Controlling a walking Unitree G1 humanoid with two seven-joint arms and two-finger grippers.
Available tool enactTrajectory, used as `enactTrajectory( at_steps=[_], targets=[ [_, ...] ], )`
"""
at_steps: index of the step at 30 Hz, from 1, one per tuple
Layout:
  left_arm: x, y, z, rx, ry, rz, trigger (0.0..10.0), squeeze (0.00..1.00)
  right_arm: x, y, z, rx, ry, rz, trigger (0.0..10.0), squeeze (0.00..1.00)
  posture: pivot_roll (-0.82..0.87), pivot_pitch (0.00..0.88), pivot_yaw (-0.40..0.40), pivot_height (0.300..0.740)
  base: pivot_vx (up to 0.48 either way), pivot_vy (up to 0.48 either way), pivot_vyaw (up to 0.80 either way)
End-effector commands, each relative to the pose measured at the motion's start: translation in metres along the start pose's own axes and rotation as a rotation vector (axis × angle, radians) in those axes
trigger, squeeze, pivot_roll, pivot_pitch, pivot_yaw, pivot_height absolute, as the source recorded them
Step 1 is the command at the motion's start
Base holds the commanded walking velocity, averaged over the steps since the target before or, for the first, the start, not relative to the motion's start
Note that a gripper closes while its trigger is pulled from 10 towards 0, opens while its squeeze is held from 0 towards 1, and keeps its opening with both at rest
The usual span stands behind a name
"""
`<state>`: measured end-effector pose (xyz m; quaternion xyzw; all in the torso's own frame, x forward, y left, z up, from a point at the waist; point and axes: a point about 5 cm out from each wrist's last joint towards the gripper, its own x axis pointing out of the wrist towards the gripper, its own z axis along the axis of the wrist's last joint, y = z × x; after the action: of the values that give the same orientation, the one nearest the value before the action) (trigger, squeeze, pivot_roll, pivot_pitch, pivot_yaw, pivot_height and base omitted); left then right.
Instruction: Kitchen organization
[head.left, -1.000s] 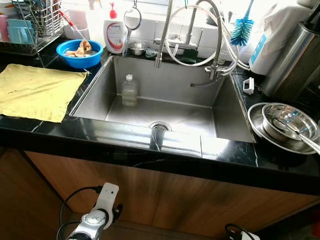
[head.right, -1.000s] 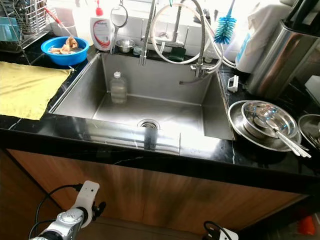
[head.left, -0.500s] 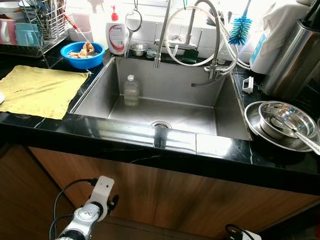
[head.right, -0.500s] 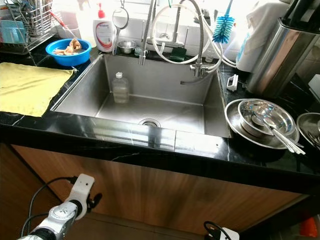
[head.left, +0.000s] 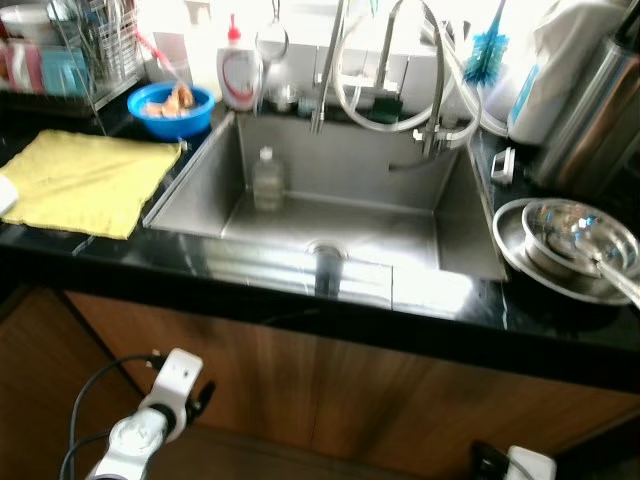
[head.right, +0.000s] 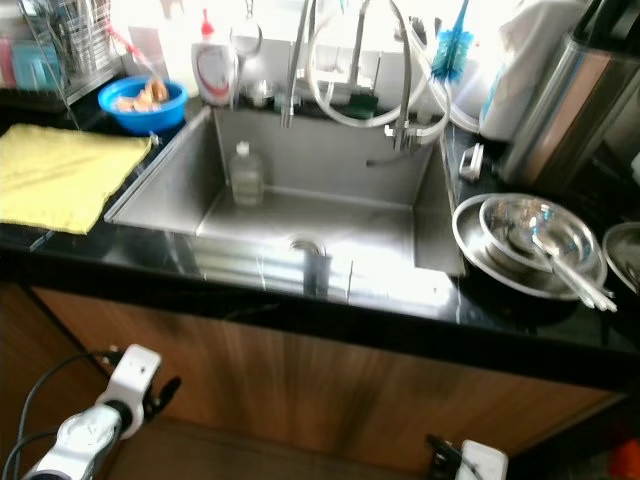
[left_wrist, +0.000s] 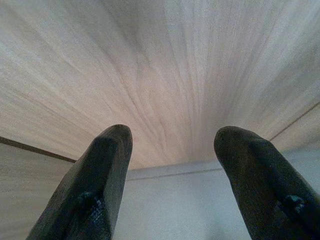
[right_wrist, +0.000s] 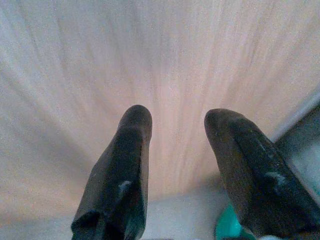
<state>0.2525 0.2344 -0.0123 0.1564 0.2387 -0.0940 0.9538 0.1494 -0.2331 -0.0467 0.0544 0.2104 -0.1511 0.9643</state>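
Pulled back from sink (head.left: 330, 215), view blurred; both jaws apart, idle. Steel bowls (head.left: 570, 240) rigid, slippery: grip by rim.

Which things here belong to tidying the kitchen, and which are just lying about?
For the job: steel bowls, blue bowl, plastic bottle in the sink, yellow cloth.
Lying about: soap dispenser, blue brush, dish rack.

We count one steel sink (head.left: 200, 190), one clear bottle (head.left: 266, 179) in it, one yellow cloth (head.left: 85, 181), one blue bowl (head.left: 172, 104), one soap dispenser (head.left: 240, 73), one blue brush (head.left: 486, 55) and two nested steel bowls (head.left: 570, 245).
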Motion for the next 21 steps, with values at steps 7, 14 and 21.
enactTrajectory(
  at_steps=[7, 14, 21],
  targets=[
    [-0.016, 0.0, -0.006, -0.025, -0.079, 0.051, 10.0, 0.0, -0.019, -0.007, 0.008, 0.003, -0.029, 0.0, 10.0, 0.0, 0.03, 0.0, -0.082, 0.74, 0.0, 0.0, 0.0],
    [-0.048, 0.009, -0.007, -0.027, -0.169, 0.153, 10.0, 0.0, -0.043, -0.019, 0.027, -0.076, -0.079, -0.008, 10.0, 0.0, 0.05, 0.0, -0.1, 0.74, 0.0, 0.0, 0.0],
    [-0.073, 0.016, 0.003, -0.031, -0.218, 0.241, 10.0, 0.0, -0.061, -0.025, 0.039, -0.084, -0.077, -0.036, 10.0, 0.0, 0.09, 0.0, -0.096, 0.74, 0.0, 0.0, 0.0]
  ],
)
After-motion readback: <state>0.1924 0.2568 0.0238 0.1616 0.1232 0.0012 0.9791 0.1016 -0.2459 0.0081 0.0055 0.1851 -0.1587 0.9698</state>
